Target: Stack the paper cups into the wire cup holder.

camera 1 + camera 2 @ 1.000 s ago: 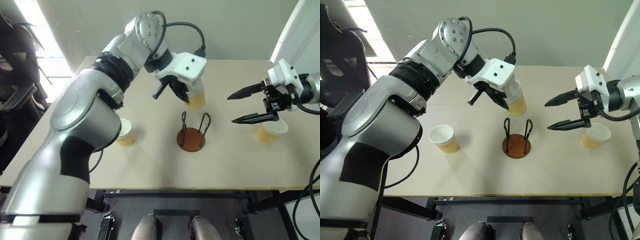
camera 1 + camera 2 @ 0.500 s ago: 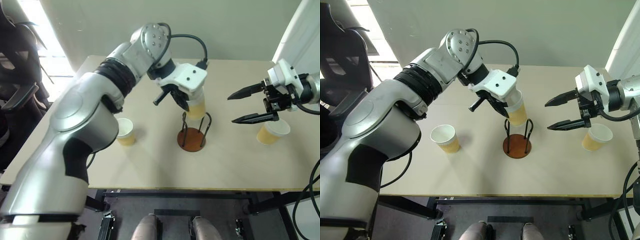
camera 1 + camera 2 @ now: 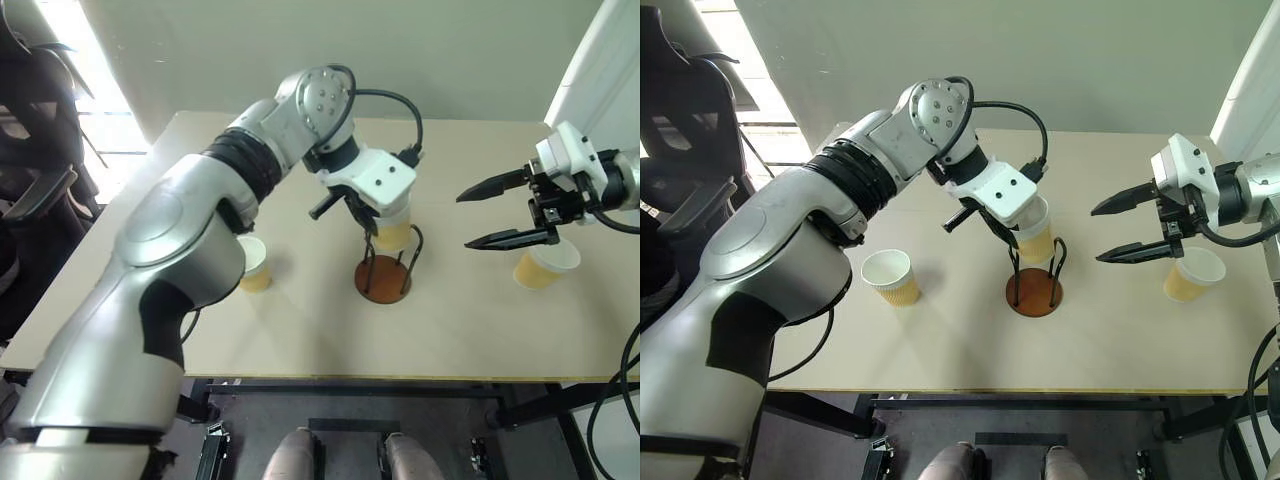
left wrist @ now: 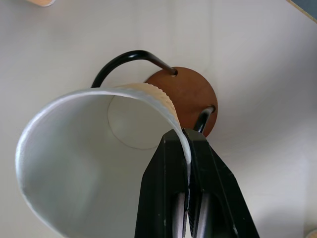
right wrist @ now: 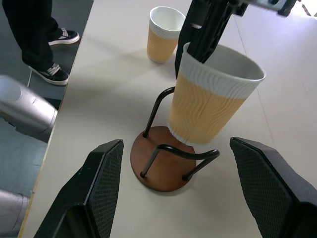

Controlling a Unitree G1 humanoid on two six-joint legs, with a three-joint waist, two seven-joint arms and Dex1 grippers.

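My left gripper [image 4: 187, 148] is pinched on the rim of one paper cup [image 5: 210, 96], one finger inside the wall and one outside. That arm reaches in over the bench [image 3: 300, 320] with the gripper angled steeply down. The held cup hangs tilted, its lower part between the two black loops of the wire cup holder [image 3: 384, 272], its bottom above the brown disc. From the left wrist I look straight down the white inside of the cup, with the disc showing past its far edge. My right wrist gives the side-on view: the cup's base is still well above the disc. My right gripper [image 3: 490, 212] hangs spread wide and empty, pointing across toward the holder, with a second cup [image 3: 545, 265] standing on the bench beneath it. A third cup [image 3: 890, 276] stands well to the left of the holder.
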